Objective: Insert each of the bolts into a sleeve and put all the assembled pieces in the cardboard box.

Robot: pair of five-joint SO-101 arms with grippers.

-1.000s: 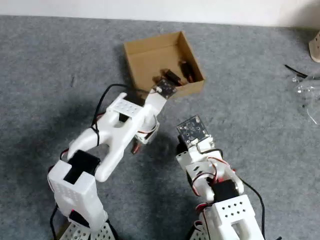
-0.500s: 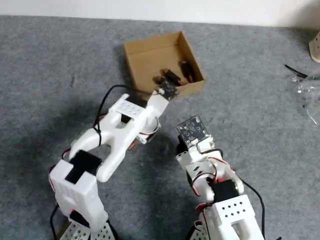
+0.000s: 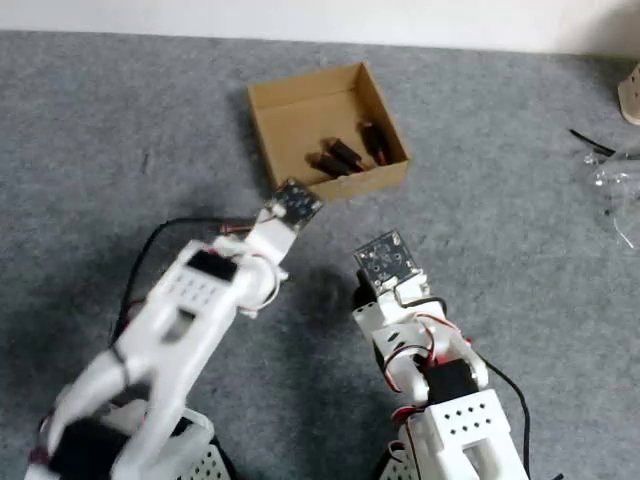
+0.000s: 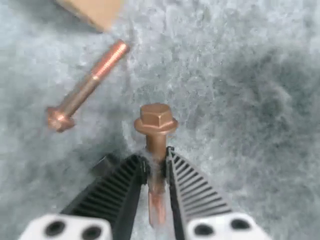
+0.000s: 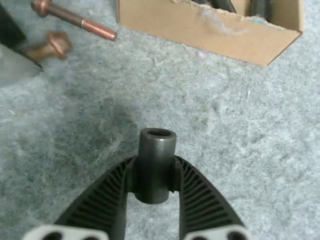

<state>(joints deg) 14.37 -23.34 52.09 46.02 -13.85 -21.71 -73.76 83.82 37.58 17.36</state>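
My left gripper [image 4: 156, 161] is shut on the shank of a copper bolt [image 4: 155, 120], its hex head pointing away, low over the grey carpet. A second copper bolt [image 4: 87, 86] lies loose on the carpet beside it, near the corner of the cardboard box [image 4: 92, 10]. In the right wrist view my right gripper [image 5: 155, 167] is shut on a black sleeve [image 5: 156, 147], held upright with its open end up, short of the cardboard box [image 5: 210, 25]. The loose bolt [image 5: 75, 17] lies by that box's corner. From above, the box [image 3: 270, 105] holds several dark assembled pieces [image 3: 345, 155].
Clear plastic and thin black items [image 3: 610, 170] lie at the far right edge of the carpet, with a beige object [image 3: 630, 92] above them. Open carpet spreads to the left of the box and between the two arms.
The left arm has drawn back from the box's front edge toward the near left and risen a little. The right arm has not moved.
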